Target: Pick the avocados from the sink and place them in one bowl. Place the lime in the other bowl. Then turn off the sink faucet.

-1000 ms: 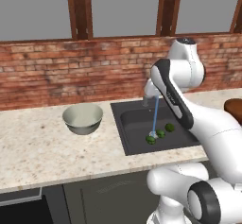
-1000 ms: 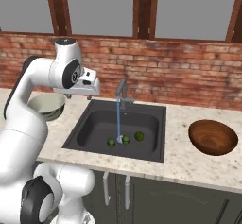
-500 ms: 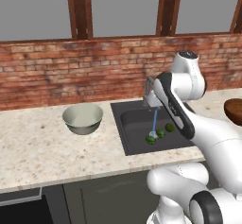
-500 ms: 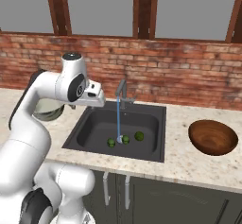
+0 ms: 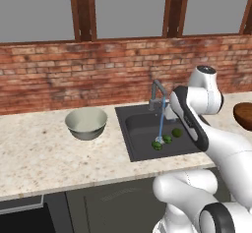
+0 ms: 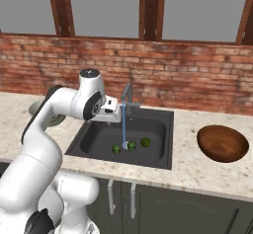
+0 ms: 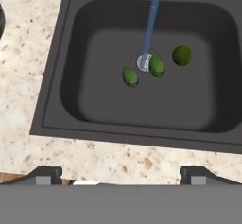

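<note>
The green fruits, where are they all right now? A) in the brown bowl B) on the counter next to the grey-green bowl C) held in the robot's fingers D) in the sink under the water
D: all three green fruits lie on the floor of the dark sink around the drain, where the blue stream of water lands.

Two dark green bumpy avocados (image 7: 131,76) (image 7: 157,65) lie by the round drain of the dark grey recessed sink (image 7: 66,76), the smooth round yellow-green lime (image 7: 182,56) just beside them; water streams from the slim grey metal faucet (image 6: 127,97); the dark brown wooden bowl (image 6: 222,143) and pale grey-green glossy bowl (image 5: 86,123) sit upright on the counter
</note>
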Motion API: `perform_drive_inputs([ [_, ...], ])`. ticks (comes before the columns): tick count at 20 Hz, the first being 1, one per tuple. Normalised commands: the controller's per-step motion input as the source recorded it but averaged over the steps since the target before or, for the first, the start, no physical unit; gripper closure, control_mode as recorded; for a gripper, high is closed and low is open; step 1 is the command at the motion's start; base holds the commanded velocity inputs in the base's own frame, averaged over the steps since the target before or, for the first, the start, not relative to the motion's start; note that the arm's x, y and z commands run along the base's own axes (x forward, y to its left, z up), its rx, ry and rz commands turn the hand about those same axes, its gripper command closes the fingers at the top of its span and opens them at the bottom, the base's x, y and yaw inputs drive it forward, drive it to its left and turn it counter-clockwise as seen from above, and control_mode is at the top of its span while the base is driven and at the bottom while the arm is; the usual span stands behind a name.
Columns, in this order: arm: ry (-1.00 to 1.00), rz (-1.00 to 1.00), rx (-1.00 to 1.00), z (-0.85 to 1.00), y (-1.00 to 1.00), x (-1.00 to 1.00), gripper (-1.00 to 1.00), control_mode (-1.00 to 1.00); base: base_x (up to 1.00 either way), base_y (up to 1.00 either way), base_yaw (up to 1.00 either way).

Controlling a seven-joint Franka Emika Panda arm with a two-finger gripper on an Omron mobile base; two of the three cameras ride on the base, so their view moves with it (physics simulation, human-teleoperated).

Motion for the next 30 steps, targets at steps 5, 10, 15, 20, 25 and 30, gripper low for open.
perform_drive_inputs([
  [5, 0.00, 0.00, 0.00, -0.27, -0.33, 0.00, -1.00, -1.00, 0.00, 0.00, 0.00],
  [10, 0.00, 0.00, 0.00, -0.24, -0.25, 0.00, -1.00, -1.00, 0.00, 0.00, 0.00],
  [15, 0.00, 0.00, 0.00, -0.24, -0.18, 0.05, -1.00, -1.00, 0.00, 0.00, 0.00],
  [20, 0.00, 0.00, 0.00, -0.24, -0.16, 0.20, -1.00, -1.00, 0.00, 0.00, 0.00],
  [25, 0.00, 0.00, 0.00, -0.20, -0.10, 0.27, -1.00, -1.00, 0.00, 0.00, 0.00],
  [30, 0.00, 0.00, 0.00, -0.22, -0.05, 0.30, -1.00, -1.00, 0.00, 0.00, 0.00],
])
